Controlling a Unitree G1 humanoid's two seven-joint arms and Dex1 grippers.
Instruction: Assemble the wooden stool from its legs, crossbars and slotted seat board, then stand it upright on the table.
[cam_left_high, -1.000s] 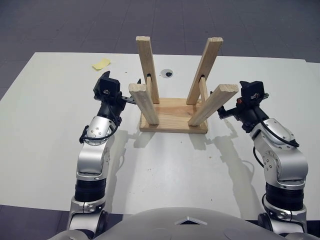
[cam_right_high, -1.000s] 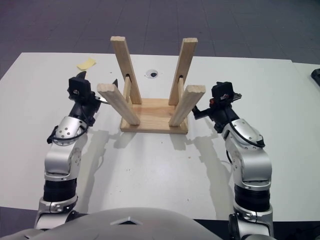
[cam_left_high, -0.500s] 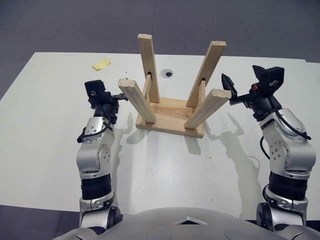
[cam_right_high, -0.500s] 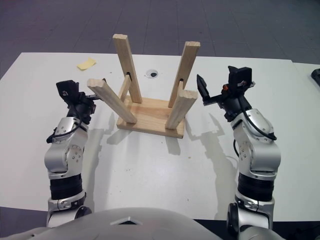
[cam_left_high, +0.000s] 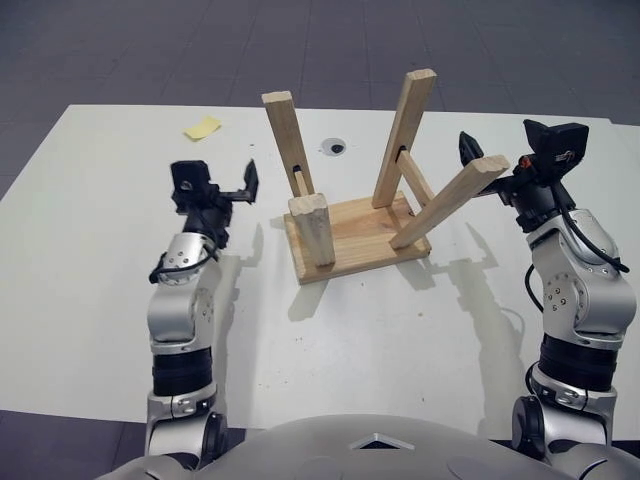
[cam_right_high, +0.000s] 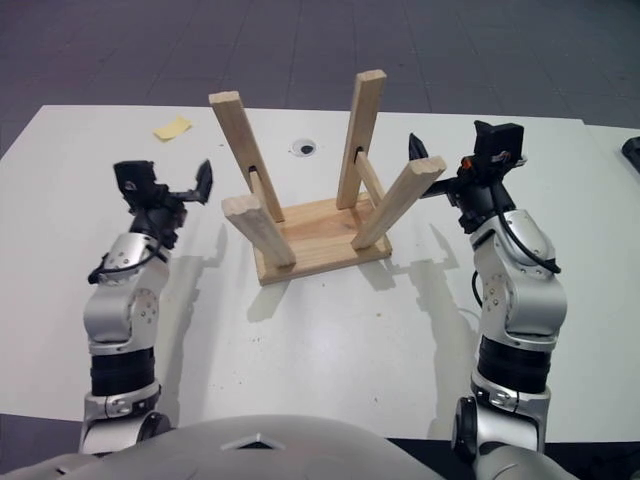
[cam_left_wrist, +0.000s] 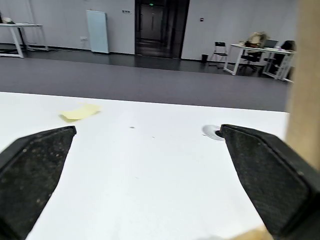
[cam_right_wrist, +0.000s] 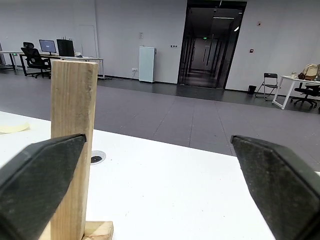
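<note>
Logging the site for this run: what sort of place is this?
Probably an open office or lab hall: desk monitors, office chairs, and a wide doorway behind the white table.

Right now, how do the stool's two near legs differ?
The near left leg tips toward the robot and looks foreshortened; the near right leg splays out to the robot's right. The right end effector is at the near right leg's tip, while the left end effector hangs apart from the near left leg. Both are pale wood, rising from the seat board.
</note>
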